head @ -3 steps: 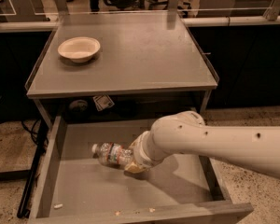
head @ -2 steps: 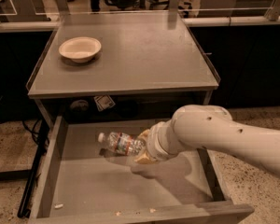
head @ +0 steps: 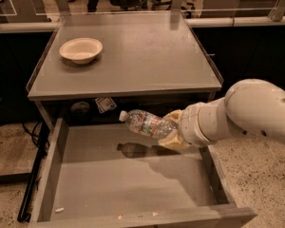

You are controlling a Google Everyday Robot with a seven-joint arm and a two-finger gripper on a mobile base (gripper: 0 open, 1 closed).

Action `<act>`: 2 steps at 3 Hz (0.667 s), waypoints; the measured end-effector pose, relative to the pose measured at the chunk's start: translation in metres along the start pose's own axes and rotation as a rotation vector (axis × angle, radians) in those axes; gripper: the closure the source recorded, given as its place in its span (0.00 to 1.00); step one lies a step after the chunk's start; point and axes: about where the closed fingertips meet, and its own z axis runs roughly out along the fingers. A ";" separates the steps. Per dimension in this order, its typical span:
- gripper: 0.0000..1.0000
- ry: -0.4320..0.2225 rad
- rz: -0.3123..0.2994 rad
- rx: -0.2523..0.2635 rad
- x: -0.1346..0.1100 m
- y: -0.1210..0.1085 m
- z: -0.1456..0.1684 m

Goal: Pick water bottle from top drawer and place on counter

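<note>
Camera view: speckled floor (head: 259,175) surrounds a grey counter (head: 137,56); a pale bowl (head: 80,50) sits at its far-left corner; the top drawer (head: 133,184) stands open below. The gripper (head: 173,129) clamps the water bottle (head: 145,123) by its base, nearly horizontal above the drawer floor, cap pointing left; label band text illegible.

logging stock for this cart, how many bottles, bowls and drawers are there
bottle: 1, held in the gripper above the drawer floor
bowl: 1, on the counter
drawer: 1, open
total: 3
</note>
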 end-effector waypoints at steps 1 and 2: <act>1.00 -0.005 -0.004 0.011 -0.003 -0.009 -0.001; 1.00 -0.010 -0.053 0.097 -0.023 -0.044 -0.015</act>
